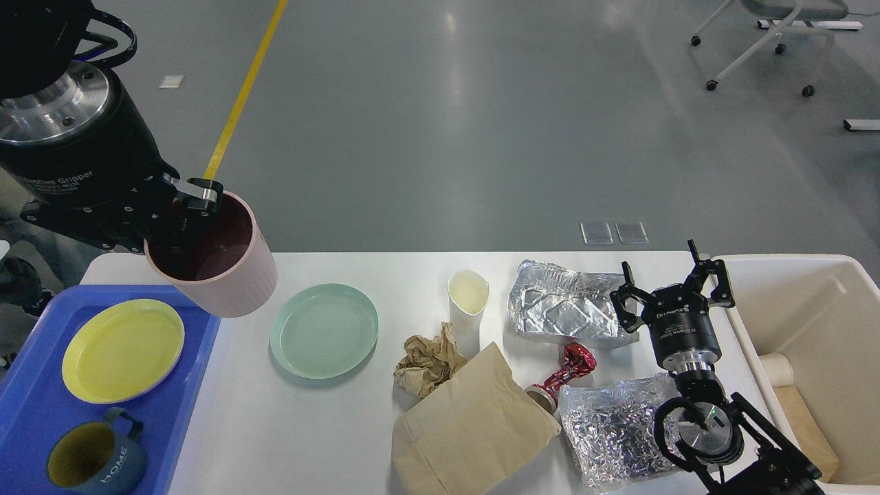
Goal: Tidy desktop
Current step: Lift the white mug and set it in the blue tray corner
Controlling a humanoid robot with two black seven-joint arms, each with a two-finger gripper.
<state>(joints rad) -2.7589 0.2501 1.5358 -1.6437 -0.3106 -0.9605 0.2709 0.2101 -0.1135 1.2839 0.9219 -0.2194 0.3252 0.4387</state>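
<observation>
My left gripper (184, 214) holds the pink cup (216, 265) up. My right gripper (672, 278) is wide, holding nothing. The blue tray (27, 405) has a yellow plate (122, 349) and blue mug (93, 464).

You are looking at a lab or industrial test hall: a wide polished grey concrete floor (440, 137) with a painted yellow lane line (242, 96), and a wheeled grey office chair (770, 41) beyond the white surface (330, 440).

The left gripper (184, 212) hangs raised at upper left, its fingers clamped on the rim of a ribbed pink cup (216, 265). The right gripper (670, 278) points away, fingers spread apart.
</observation>
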